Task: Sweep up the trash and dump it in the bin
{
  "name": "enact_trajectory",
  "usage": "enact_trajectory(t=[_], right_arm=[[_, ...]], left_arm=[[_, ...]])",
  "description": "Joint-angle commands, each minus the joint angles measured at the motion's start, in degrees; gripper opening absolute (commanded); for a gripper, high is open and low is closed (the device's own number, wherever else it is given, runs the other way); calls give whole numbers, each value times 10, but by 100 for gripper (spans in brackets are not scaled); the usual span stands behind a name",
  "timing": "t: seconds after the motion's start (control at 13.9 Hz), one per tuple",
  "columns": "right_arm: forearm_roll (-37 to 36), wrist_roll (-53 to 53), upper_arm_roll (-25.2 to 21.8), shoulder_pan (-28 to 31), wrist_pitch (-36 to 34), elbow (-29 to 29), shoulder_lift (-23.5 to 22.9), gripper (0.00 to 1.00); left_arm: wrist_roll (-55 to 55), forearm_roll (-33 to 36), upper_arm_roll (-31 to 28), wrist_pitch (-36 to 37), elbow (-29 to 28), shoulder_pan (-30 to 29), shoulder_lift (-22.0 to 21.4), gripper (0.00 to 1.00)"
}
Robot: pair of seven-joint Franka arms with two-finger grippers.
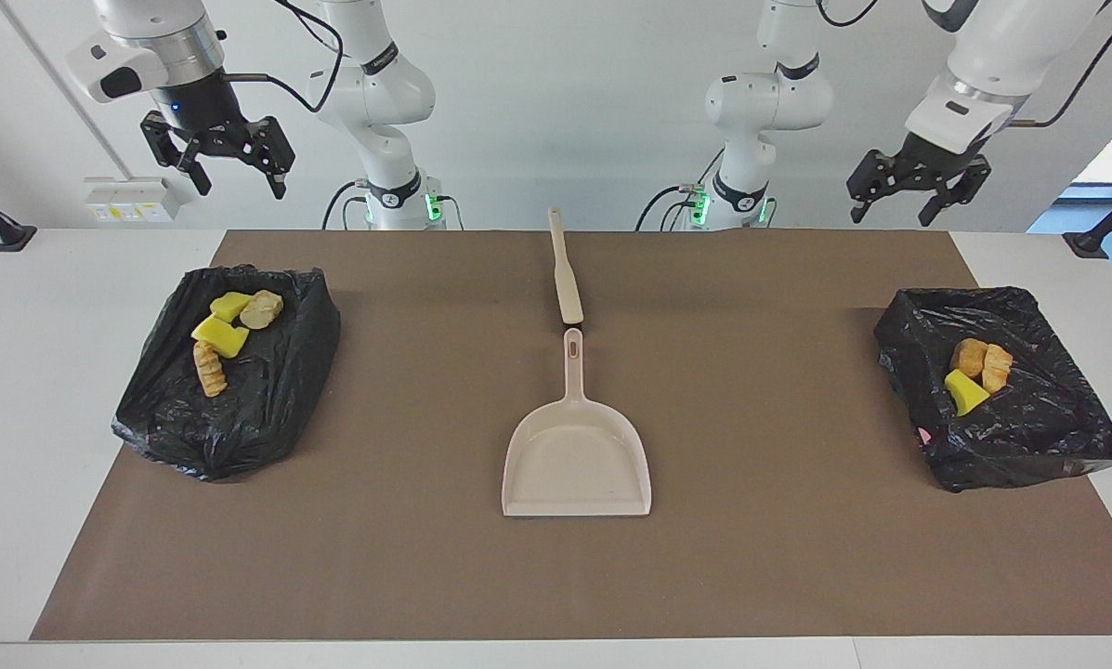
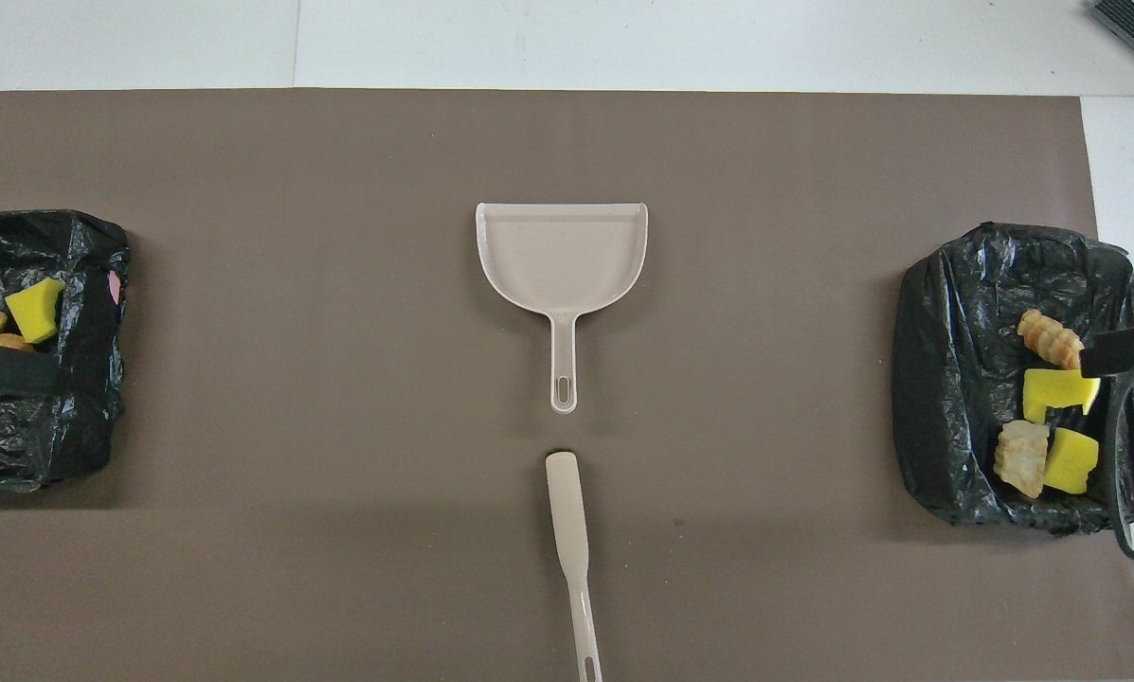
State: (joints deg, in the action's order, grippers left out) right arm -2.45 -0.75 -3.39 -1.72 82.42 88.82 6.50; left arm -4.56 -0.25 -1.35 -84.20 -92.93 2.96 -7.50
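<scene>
The job looked finished, or very nearly so. All seven scraps of trash lay inside the two black-bagged bins: four in the bin at the right arm's end of the tabletop — two yellow sponge pieces and two tan lumps — and three in the bin at the left arm's end, a yellow-green sponge piece beside two orange lumps. No scrap showed on the brown mat. The dustpan sat empty at the middle, its handle pointing toward the robots, and the brush handle lay just nearer to them, in line with it — its bristles could not be made out. Nothing seemed left to sweep.

Both arms were raised clear of the tabletop. The right end effector hung high over its end near its bin, fingers spread and empty. The left end effector hung likewise near its own bin, also spread wide, holding nothing.
</scene>
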Motion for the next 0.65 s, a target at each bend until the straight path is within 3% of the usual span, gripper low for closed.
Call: enact_trajectory(t=[0.0, 0.14, 0.29, 0.57], right_arm=[[-8, 2, -24, -19, -2, 10, 9, 100], [-9, 2, -77, -75, -2, 10, 9, 100], [-6, 4, -83, -76, -2, 10, 10, 100], [3, 5, -79, -78, -2, 8, 11, 100]], left_arm=[[-32, 5, 3, 75, 148, -24, 104, 100], [-33, 5, 7, 61, 144, -25, 98, 100], [-30, 6, 7, 38, 112, -21, 79, 100], [-29, 6, 8, 33, 105, -19, 76, 100]])
